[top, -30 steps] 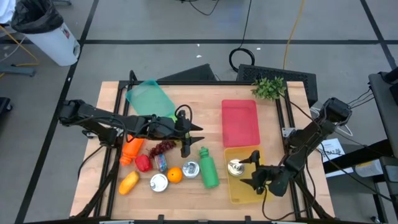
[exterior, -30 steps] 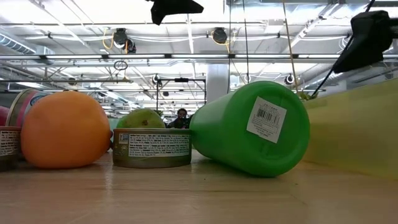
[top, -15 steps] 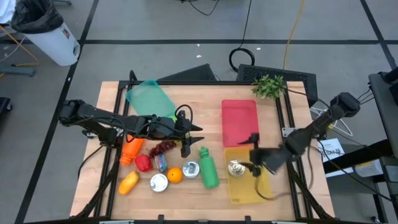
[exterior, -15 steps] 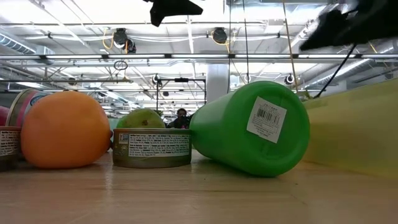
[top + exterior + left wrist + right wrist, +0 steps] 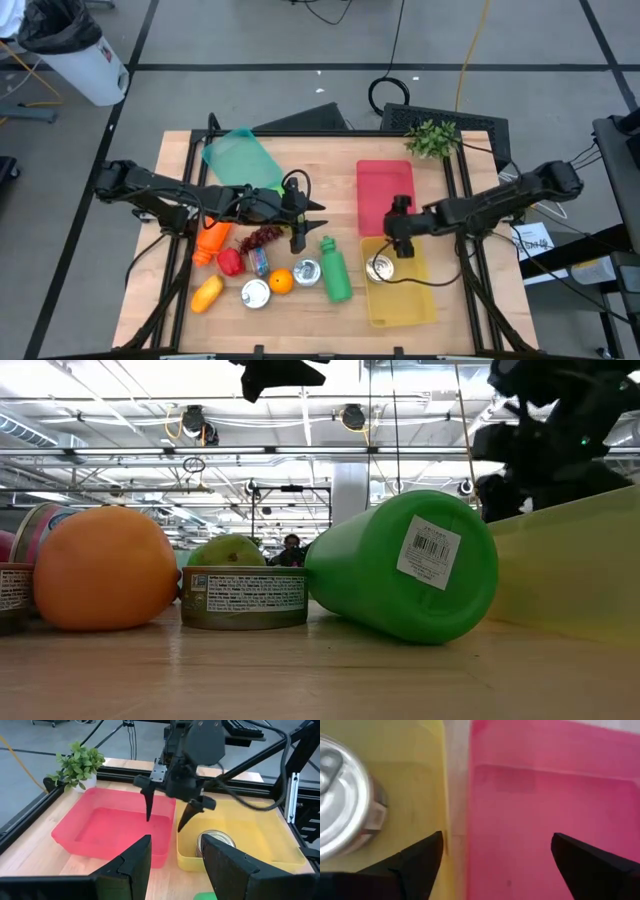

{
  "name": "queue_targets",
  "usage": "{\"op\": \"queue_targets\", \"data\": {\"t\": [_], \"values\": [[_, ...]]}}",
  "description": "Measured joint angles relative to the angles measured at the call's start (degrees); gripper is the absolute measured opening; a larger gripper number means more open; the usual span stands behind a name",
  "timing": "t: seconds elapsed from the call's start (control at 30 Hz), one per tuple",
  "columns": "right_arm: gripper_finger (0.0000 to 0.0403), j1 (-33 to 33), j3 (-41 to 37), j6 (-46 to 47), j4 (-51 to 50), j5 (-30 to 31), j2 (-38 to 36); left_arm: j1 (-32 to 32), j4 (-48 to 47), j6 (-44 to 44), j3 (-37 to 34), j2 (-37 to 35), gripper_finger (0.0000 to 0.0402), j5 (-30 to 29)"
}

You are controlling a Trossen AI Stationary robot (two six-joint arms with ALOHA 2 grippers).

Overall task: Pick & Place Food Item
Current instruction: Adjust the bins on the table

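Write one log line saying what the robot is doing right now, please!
right gripper: open, empty, over pink bin and yellow bin edge | can: in yellow bin | left gripper: empty, waiting

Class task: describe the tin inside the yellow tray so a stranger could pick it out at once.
Start at the square yellow plastic tray on the wooden table's right side, next to the pink plastic tray. Inside it, near the green plastic bottle, sits one round silver metal tin. The other tins lie on bare wood; this one alone is in a tray.
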Motion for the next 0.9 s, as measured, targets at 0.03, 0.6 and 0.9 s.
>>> {"op": "queue_targets", "data": {"t": [0.03, 0.6, 0.9], "values": [[0.0326, -0.29, 0.00, -0.62, 0.12, -0.08, 0.65, 0.00, 0.00, 0.17, 0.00, 0.00, 0.0182, 0.00], [0.0016, -3.32, -0.02, -1.27, 0.73, -5.75, 2.84, 0.00, 0.01, 0.58, 0.00, 0.00, 0.0182, 0.00], [0.0005, -6.82, 0.00, -1.78, 0.75, -5.92, 2.80, 0.00, 0.01, 0.53, 0.00, 0.00, 0.0182, 0.00]]}}
